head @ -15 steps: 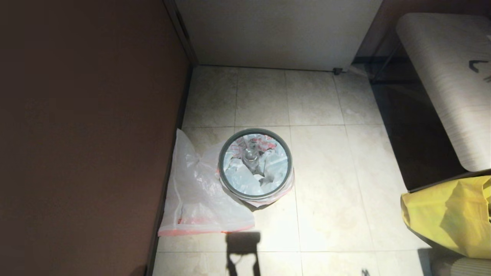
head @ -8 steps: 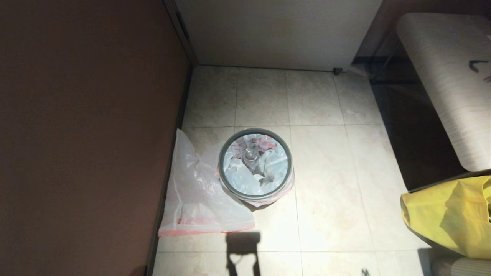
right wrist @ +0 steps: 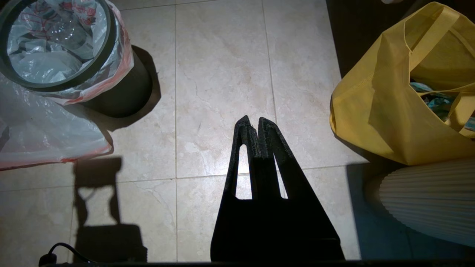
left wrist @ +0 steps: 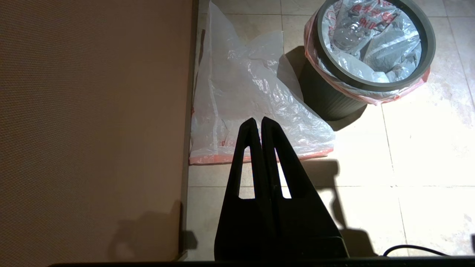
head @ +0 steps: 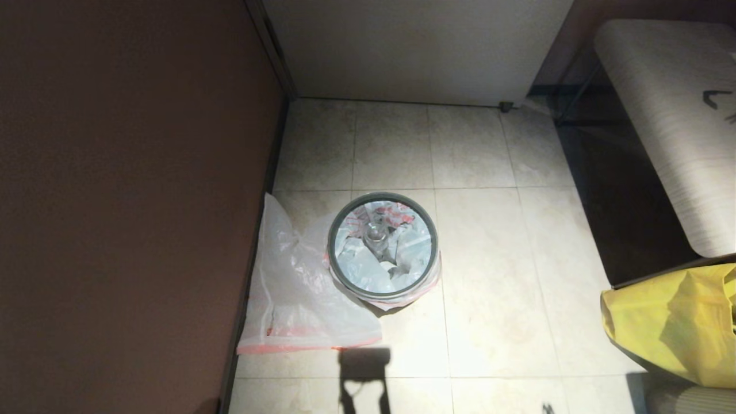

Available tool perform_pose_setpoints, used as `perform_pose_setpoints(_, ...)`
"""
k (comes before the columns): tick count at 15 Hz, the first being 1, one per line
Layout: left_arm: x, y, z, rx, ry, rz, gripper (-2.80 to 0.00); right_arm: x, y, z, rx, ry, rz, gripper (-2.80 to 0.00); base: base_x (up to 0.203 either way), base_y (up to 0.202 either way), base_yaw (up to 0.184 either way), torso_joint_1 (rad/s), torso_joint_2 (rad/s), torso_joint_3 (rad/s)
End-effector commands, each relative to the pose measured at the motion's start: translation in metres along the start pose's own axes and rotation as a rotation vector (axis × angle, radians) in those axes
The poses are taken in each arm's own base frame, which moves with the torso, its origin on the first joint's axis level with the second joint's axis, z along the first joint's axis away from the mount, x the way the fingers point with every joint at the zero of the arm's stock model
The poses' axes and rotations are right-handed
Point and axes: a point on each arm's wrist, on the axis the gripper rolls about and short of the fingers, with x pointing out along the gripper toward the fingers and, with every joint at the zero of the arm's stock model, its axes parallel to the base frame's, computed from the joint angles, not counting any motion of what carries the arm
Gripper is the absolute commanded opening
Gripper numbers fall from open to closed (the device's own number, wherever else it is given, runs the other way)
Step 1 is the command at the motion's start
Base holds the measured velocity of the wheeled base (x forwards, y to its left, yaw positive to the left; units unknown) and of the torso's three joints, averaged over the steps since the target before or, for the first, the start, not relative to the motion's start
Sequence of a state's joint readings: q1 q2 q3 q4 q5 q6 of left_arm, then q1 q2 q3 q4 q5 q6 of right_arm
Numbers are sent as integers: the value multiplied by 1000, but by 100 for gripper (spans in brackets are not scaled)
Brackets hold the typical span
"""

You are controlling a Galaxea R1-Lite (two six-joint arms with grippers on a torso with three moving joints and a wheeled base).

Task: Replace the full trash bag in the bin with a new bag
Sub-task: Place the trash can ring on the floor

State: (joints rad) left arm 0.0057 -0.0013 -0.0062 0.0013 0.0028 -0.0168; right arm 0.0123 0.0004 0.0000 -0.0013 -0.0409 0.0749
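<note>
The black bin (head: 352,286) with its grey hoop rim stands on the tiled floor near the brown wall. The full trash bag (head: 382,250) lines it, a clear bottle showing inside and its red-pink band folded over the rim. The new bag (head: 296,293) lies flat on the floor, left of the bin, against the wall. My left gripper (left wrist: 258,120) is shut, held high over the new bag's (left wrist: 252,89) near edge. My right gripper (right wrist: 253,119) is shut above bare tiles, right of the bin (right wrist: 122,94). Neither gripper shows in the head view.
A brown wall (head: 132,201) runs along the left. A white cabinet (head: 414,46) closes the back. A big yellow bag (head: 673,322) and a ribbed white object (right wrist: 430,196) stand at the right, below a pale bench (head: 673,115).
</note>
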Motion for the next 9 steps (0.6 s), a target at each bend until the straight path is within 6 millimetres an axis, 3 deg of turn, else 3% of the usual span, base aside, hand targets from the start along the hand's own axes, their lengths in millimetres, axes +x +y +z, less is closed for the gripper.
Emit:
perform_pose_setpoints(1, 0, 0, 0, 0, 0, 1, -280, 0, 0, 0, 0, 1, -1, -280, 0, 0, 0, 0, 0, 0)
perform_pose_setpoints(5, 0, 0, 0, -1, 0, 1, -280, -2, 1, 7, -10, -14, 4, -280, 0, 0, 0, 0, 0, 0)
perform_pose_setpoints(9, 0, 0, 0, 0, 0, 1, -280, -1, 4, 53, -42, 6, 18, -280, 0, 0, 0, 0, 0, 0)
